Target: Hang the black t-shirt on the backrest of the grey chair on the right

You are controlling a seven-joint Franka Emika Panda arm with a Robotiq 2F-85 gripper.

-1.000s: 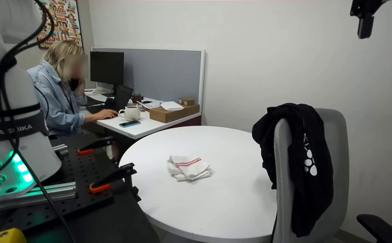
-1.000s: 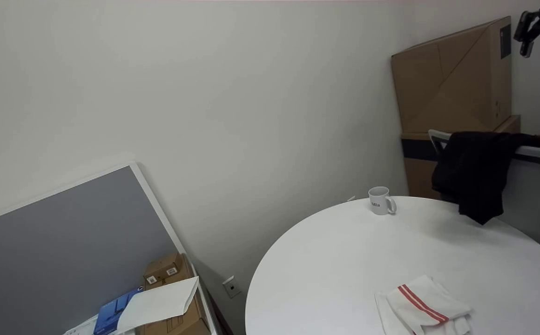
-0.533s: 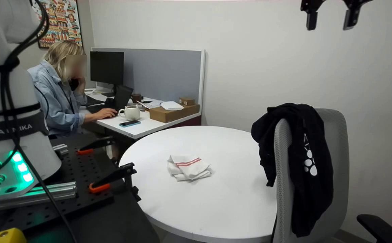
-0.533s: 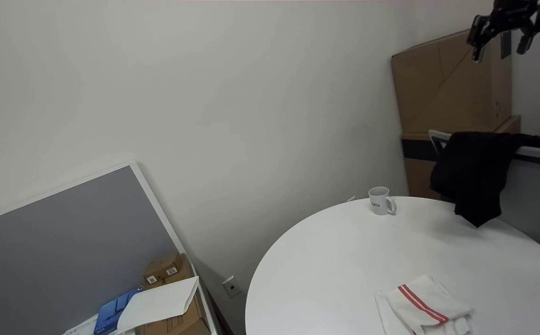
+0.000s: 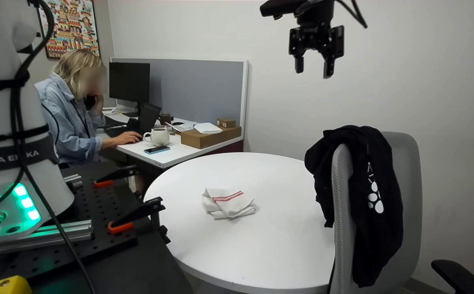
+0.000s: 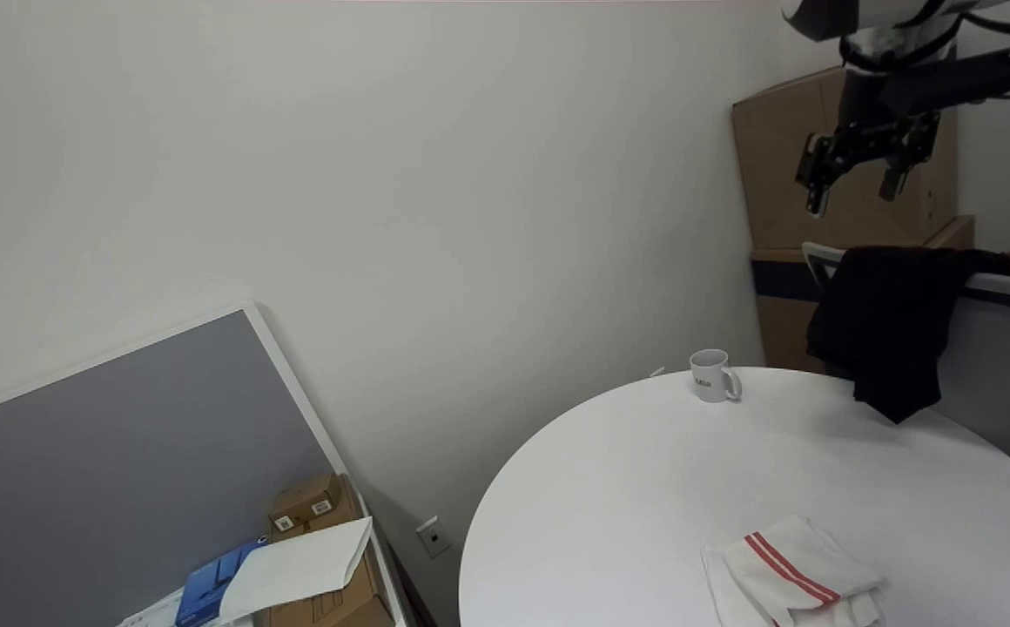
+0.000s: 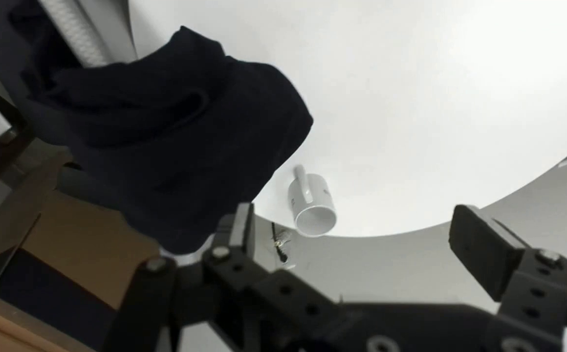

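Note:
The black t-shirt (image 5: 378, 241) hangs over the top of the grey chair's backrest (image 5: 408, 183). One part falls on the outer side with white print showing, the other on the table side. In an exterior view its lower corner hangs by the table edge, and the shirt (image 6: 897, 322) covers part of the backrest. My gripper (image 5: 314, 72) is above the table, higher than the shirt and apart from it. It also shows in an exterior view (image 6: 853, 200). In the wrist view the gripper (image 7: 357, 230) is open and empty, with the bunched shirt (image 7: 190, 127) below and left.
A white round table (image 5: 278, 253) carries a white towel with red stripes (image 5: 229, 203) and a white mug (image 6: 709, 379) near its far edge. Cardboard boxes (image 6: 775, 174) stand behind the chair. A person (image 5: 69, 110) sits at a desk beyond the robot base.
My open gripper has moved away from above the chair, leftward in both exterior views, and more of the arm shows. The shirt's table-side end has swayed slightly; the shirt stays on the backrest.

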